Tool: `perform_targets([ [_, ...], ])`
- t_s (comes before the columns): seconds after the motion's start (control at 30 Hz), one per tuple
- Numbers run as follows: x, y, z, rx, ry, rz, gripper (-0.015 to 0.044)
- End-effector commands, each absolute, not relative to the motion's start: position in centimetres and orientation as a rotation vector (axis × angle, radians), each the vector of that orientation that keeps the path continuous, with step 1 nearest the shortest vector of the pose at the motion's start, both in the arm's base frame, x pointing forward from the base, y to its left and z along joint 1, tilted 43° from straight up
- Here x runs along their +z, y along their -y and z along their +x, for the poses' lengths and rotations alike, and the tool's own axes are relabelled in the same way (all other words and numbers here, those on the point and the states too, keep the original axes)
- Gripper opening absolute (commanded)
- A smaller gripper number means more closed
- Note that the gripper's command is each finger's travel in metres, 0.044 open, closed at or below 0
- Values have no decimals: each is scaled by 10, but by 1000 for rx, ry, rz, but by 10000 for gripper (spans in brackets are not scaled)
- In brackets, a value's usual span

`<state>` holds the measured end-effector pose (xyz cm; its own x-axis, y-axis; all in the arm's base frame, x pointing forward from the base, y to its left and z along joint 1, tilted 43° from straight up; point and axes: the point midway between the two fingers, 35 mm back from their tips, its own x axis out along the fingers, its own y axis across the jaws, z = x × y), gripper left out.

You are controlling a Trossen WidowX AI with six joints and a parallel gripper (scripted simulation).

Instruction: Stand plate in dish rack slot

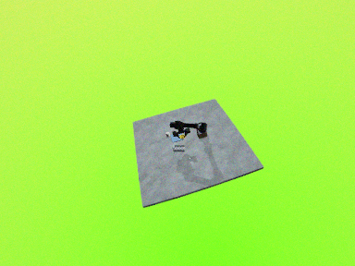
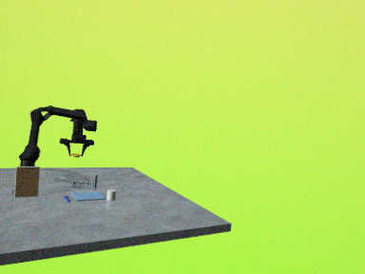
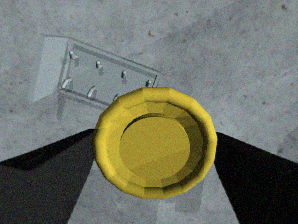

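The round yellow plate (image 1: 182, 137) (image 2: 75, 155) (image 3: 155, 152) is held level, high above the table, with its open side towards the wrist camera. My gripper (image 2: 76, 154) (image 3: 154, 138) is shut on the plate, with one black finger at each side of its rim. The grey dish rack (image 1: 178, 148) (image 2: 96, 181) (image 3: 51, 65) stands on the table, below the plate. In the wrist view it lies up and left of the plate, turned at a slant, with two rows of short pegs and a taller end panel at the left. The plate's rim hides its lower right part.
A flat blue mat (image 1: 175, 139) (image 2: 87, 196) lies on the grey table (image 1: 162, 185) (image 2: 157, 214) beside the rack. A white cup (image 1: 167, 135) (image 2: 111, 195) stands at one end of the mat, and a small dark blue object (image 2: 67, 199) lies at the other.
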<state>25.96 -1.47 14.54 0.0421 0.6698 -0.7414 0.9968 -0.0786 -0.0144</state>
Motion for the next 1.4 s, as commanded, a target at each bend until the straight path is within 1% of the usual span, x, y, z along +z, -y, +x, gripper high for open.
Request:
perform_targets([
  [0.0, 152, 4, 249, -916, -1663, 1881, 0],
  [0.2, 161, -13, 232, -1117, -1629, 2011, 0],
  [0.37, 161, -15, 230, -1140, -1624, 2019, 0],
  [0.8, 108, -22, 230, -1123, -1519, 1623, 0],
  [1.37, 57, -30, 244, -1011, -1280, 1202, 0],
])
